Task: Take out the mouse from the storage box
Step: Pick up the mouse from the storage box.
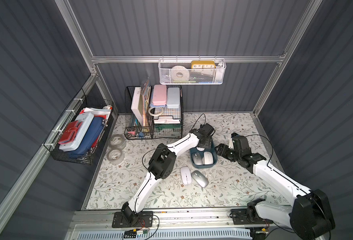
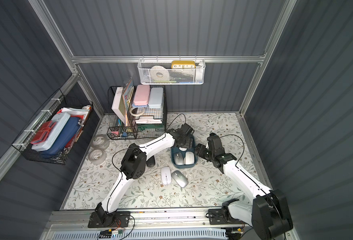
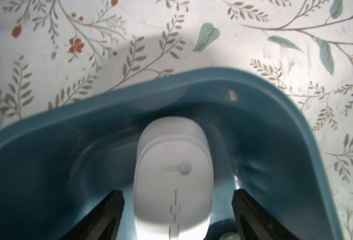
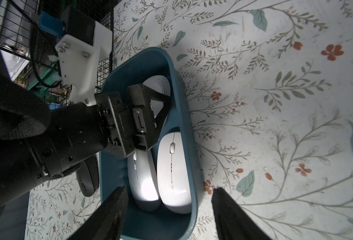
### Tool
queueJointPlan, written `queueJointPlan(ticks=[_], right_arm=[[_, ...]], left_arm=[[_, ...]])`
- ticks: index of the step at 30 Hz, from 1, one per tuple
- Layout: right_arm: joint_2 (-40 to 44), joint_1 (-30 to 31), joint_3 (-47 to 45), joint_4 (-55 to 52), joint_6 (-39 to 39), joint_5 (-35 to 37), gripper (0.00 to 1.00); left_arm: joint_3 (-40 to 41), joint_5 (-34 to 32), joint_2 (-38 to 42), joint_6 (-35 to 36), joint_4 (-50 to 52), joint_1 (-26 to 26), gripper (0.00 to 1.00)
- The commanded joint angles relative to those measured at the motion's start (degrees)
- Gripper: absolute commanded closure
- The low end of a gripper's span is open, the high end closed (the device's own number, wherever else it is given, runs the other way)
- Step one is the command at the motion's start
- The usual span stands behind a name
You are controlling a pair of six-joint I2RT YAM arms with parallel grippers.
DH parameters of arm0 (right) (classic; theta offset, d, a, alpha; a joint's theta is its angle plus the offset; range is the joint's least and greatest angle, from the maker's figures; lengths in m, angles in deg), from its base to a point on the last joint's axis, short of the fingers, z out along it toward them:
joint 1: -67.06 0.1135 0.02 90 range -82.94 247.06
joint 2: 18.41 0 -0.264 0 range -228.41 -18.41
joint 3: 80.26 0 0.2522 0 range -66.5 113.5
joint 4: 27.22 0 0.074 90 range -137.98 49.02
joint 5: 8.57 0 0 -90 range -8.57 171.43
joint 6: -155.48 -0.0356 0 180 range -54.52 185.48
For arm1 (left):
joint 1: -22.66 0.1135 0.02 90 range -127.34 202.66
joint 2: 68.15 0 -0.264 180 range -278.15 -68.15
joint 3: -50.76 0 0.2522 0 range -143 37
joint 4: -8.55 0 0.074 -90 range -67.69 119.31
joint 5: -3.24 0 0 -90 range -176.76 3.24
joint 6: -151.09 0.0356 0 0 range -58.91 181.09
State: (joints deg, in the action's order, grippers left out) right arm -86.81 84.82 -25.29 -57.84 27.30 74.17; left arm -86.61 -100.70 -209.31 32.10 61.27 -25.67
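Partway: white mouse (image 1: 185,175), silver mouse (image 1: 200,178) on table (image 1: 233,187), lower centre; three remain in storage box (image 1: 202,166), right of centre. Left gripper (image 3: 177,193) apart astride boxed white mouse (image 3: 173,166), ungripped; right gripper (image 4: 169,189) apart, empty

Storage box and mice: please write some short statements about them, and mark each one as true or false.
1. The storage box holds three mice. True.
2. The left gripper holds a mouse high above the box. False: its open fingers straddle the far white mouse, which lies in the box.
3. A black mouse lies on the table, outside the box. True.
4. The two mice side by side in the box are both silver. False: one is the boxed silver mouse, the other is the boxed white mouse.
5. The loose white mouse and the loose silver mouse lie on the table. True.
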Motion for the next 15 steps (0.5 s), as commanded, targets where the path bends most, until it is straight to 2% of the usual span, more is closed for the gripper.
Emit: queueJointPlan(ticks=[1, 8, 15], right_arm=[[0.4, 0.1, -0.7, 0.8, -0.4, 0.2, 0.3], [1.1, 0.1, -1.2, 0.7, -0.5, 0.3, 0.3], [1.3, 0.2, -1.6, 0.8, -0.4, 0.3, 0.3]], left_arm=[[-4.0, 0.1, -3.5, 2.7, 4.3, 0.1, 0.13], [-5.2, -2.9, -5.1, 2.3, 5.8, 0.1, 0.24], [-1.8, -6.5, -2.7, 2.0, 3.4, 0.1, 0.38]])
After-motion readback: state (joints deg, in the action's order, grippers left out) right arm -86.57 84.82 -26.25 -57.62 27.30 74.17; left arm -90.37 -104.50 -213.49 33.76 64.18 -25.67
